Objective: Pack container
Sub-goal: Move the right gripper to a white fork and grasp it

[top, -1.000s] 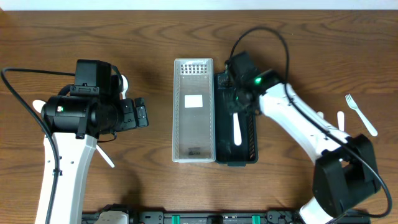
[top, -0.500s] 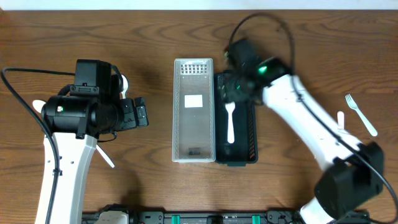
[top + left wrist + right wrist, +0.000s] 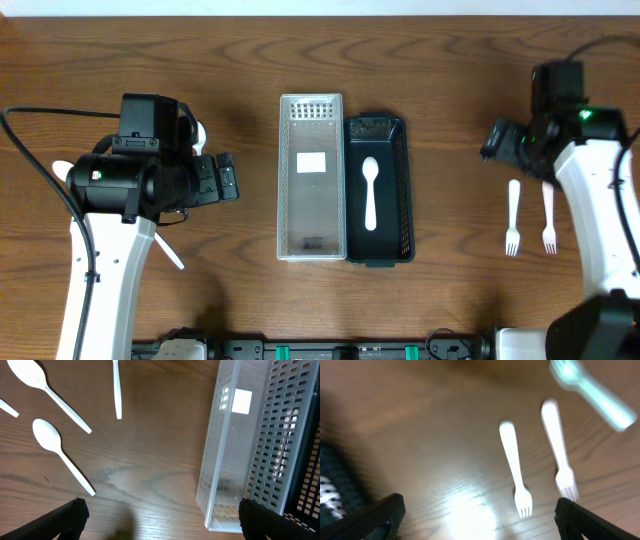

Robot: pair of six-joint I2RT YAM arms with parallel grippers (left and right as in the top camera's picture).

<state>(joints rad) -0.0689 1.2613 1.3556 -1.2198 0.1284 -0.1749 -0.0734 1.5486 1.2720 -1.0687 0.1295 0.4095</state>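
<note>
Overhead shows the white spoon lying in the black container, only my right wrist view shows a third fork past the two forks, and my left gripper and right gripper both gape wide, holding and touching nothing.

Soft, even light in the overhead view, shadows faint. The right wrist view is blurred — forks smeared, white glare on the table; the left wrist view is sharp.
</note>
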